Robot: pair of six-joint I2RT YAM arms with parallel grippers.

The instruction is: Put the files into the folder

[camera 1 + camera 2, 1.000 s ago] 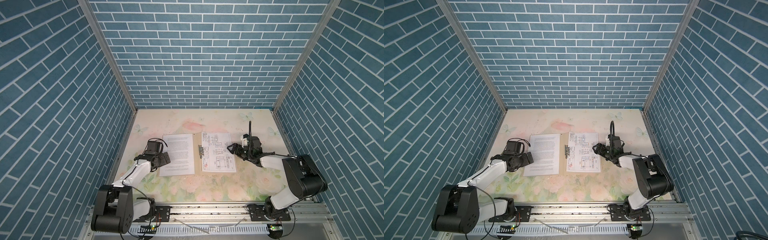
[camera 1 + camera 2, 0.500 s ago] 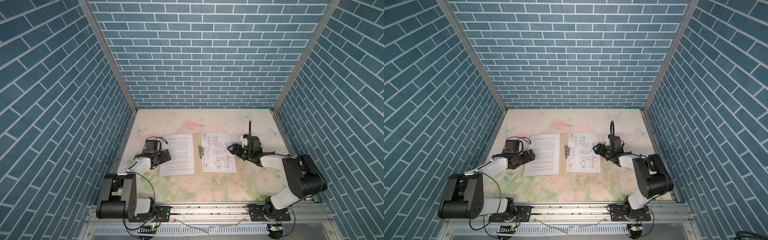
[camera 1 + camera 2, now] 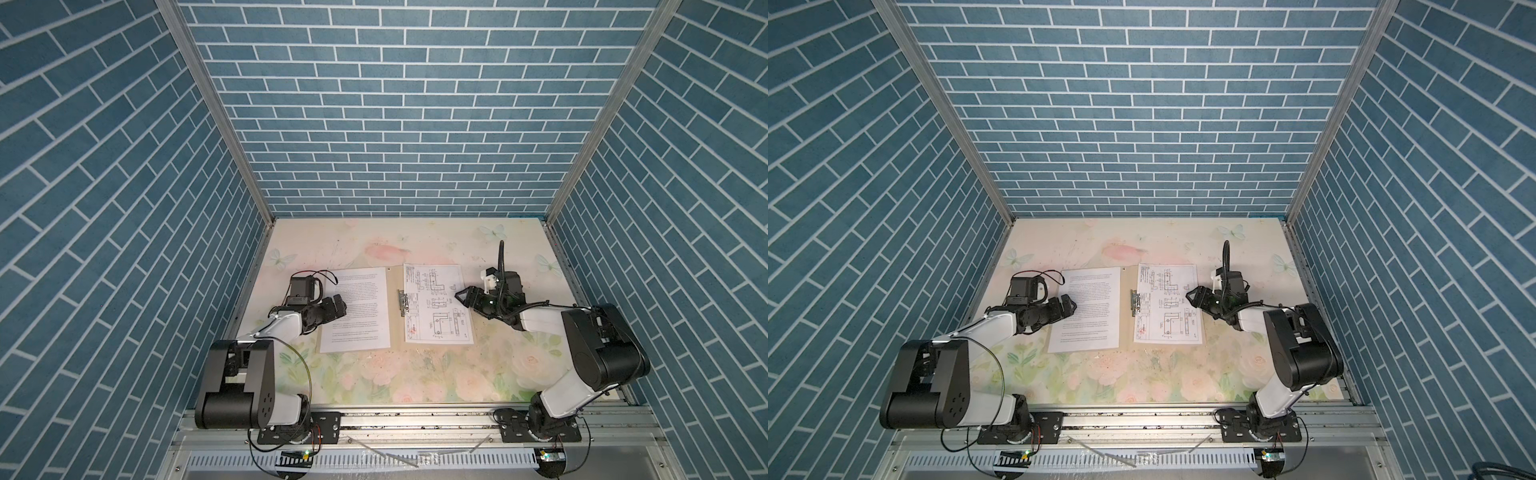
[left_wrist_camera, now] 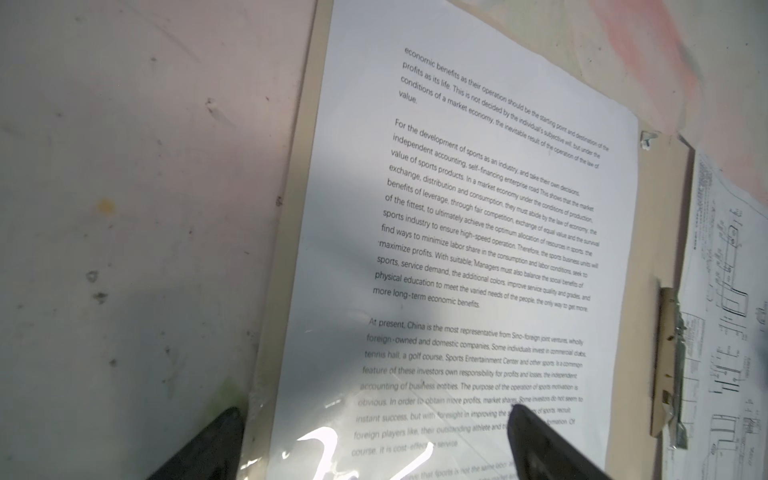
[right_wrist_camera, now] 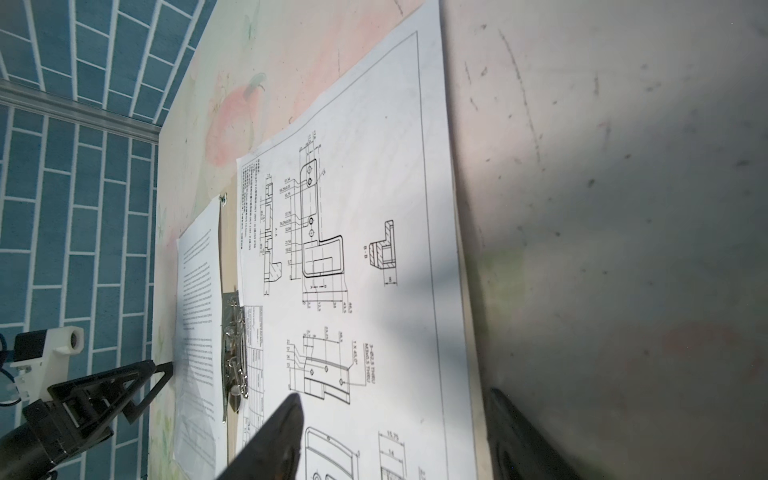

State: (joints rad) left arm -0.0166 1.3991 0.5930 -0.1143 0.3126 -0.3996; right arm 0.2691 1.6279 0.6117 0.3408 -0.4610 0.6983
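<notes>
Top views both show bare floral table (image 3: 374, 386) along the front edge, then the folder (image 3: 395, 332) lying open and flat mid-table. The text sheet (image 3: 361, 316) lies on its left flap and the drawing sheet (image 3: 436, 311) on its right flap, with a metal clip (image 3: 402, 303) at the spine between them. The left gripper (image 3: 340, 306) sits at the folder's left edge with its fingers wide. The right gripper (image 3: 460, 300) sits at the right edge, fingers also apart and gripping nothing.

The sheets look light and limp and would likely slide on the card. The folder looks thin, stiffer than paper yet bendable. The best hold is probably a flap's outer long edge, lifted to swing it over the spine.

Only the left wrist view shows the beige strip of folder past the text sheet's edge. There one finger (image 4: 208, 449) is over the table and the other over the paper. The right wrist view shows only a sliver of card beside the drawing sheet, so pinching card alone looks harder there. Whether the clip pins that sheet cannot be told.
</notes>
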